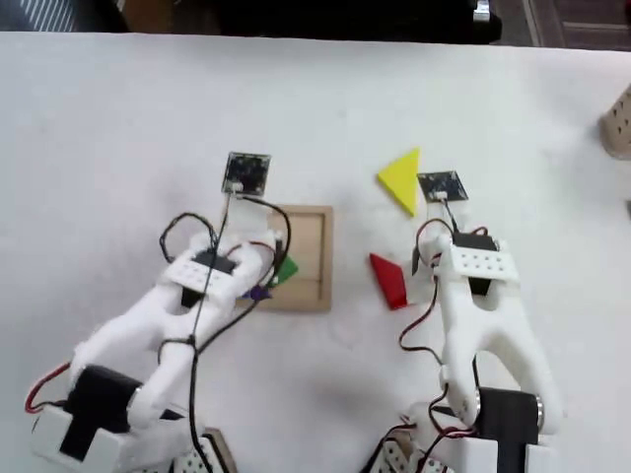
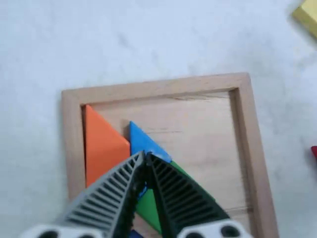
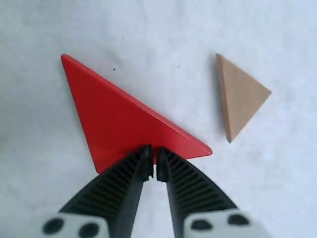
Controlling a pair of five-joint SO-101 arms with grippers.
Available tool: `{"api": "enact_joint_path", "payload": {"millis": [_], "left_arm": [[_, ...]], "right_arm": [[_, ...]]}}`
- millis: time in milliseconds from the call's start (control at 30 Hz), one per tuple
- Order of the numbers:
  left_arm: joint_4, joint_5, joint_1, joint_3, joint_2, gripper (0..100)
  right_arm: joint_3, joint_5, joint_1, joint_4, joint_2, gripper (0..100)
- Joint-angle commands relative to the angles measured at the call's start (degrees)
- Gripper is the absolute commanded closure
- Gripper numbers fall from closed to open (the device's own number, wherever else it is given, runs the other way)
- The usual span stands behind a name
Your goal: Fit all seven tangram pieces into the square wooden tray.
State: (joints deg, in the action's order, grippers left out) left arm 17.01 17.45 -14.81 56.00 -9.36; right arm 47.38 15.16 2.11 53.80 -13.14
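Observation:
The square wooden tray [image 1: 314,258] lies at mid-table. In the left wrist view the tray [image 2: 242,129] holds an orange parallelogram [image 2: 101,146], a blue triangle [image 2: 148,143] and a green piece [image 2: 146,207]. My left gripper [image 2: 145,157] is shut, its tips over the blue triangle inside the tray. The green piece [image 1: 286,268] and a purple piece [image 1: 259,293] peek out beside the left arm [image 1: 212,271]. My right gripper [image 3: 152,153] is shut, its tips at a short edge of a red triangle [image 3: 124,116]. A plain wooden triangle [image 3: 240,94] lies apart from it. A yellow triangle [image 1: 402,177] lies beyond the red piece [image 1: 389,279].
The right arm [image 1: 478,281] stands right of the red piece. A perforated wooden object [image 1: 619,123] sits at the table's right edge. Cables loop around both arms. Both arm bases stand at the table's front edge, and the table's far half is mostly bare white surface.

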Motion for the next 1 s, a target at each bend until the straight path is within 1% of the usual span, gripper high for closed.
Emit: {"api": "enact_joint_path", "payload": {"millis": [0, 133, 233, 333, 467, 633, 767, 867, 967], "left_arm": [[-0.4, -0.5, 0.7, -0.8, -4.4, 98], [-7.2, -0.4, -0.1, -1.1, -2.7, 98], [-8.5, -0.4, -0.8, -2.1, 0.9, 98], [-6.8, -0.4, -0.4, -6.1, 5.1, 98], [-2.0, -0.9, -0.3, -9.9, 8.7, 98], [-0.3, -0.9, -0.3, -10.2, 8.7, 98], [4.7, -1.1, -0.3, -10.3, 8.2, 98], [7.4, -3.5, -0.3, -10.2, 7.4, 98], [9.0, -4.0, -0.3, -10.2, 7.2, 98]], "right_arm": [[-0.2, 0.6, -0.4, -0.9, -2.1, 97.8], [-0.2, 0.6, -0.4, -0.9, -2.1, 97.8], [-0.2, 0.6, -0.4, -0.9, -2.1, 97.8], [-0.2, 0.6, -0.4, -0.9, -2.1, 97.8], [-0.2, 0.6, -0.4, -0.9, -2.1, 97.8], [-0.2, 0.6, -0.4, -0.9, -2.1, 97.8], [-0.2, 0.6, -0.4, -0.9, -2.1, 97.8], [-0.2, 0.6, -0.4, -0.9, -2.1, 97.8], [-0.2, 0.6, -0.4, -0.9, -2.1, 97.8]]}}
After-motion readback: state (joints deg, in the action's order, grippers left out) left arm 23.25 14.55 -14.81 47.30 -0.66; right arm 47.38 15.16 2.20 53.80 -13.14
